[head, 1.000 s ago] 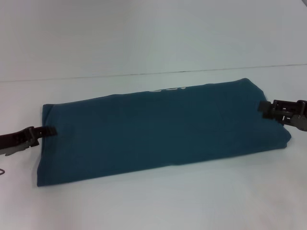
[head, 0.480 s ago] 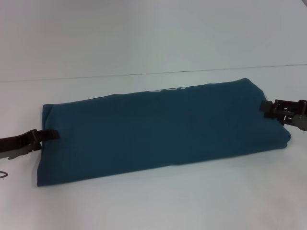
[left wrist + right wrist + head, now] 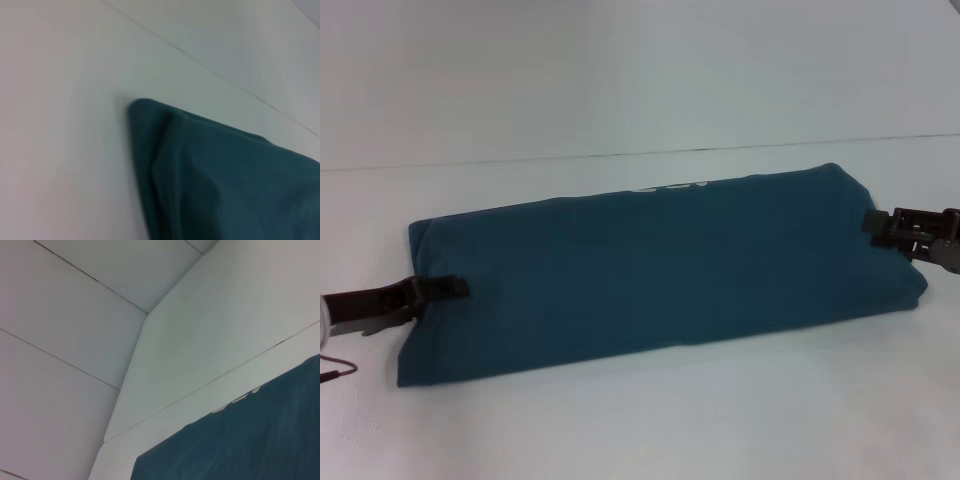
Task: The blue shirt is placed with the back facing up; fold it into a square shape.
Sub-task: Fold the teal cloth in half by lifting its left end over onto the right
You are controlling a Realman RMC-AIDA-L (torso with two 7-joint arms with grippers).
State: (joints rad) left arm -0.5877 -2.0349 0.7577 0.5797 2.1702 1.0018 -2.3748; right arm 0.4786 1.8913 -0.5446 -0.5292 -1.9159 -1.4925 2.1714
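Since a second ago the left gripper is pushing further inward over the left end of the large dark teal-blue cotton shirt, while the right gripper is holding its place at the right end. The shirt is lying as a long folded band on the white table, its long axis running between the two grippers. Whether either is clamping cloth, I cannot tell. Both ends are equally reachable for a crosswise fold.

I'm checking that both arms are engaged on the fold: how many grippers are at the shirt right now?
2. The left gripper lies over the left end of the blue shirt; the right gripper is at its right end. None seems hidden.
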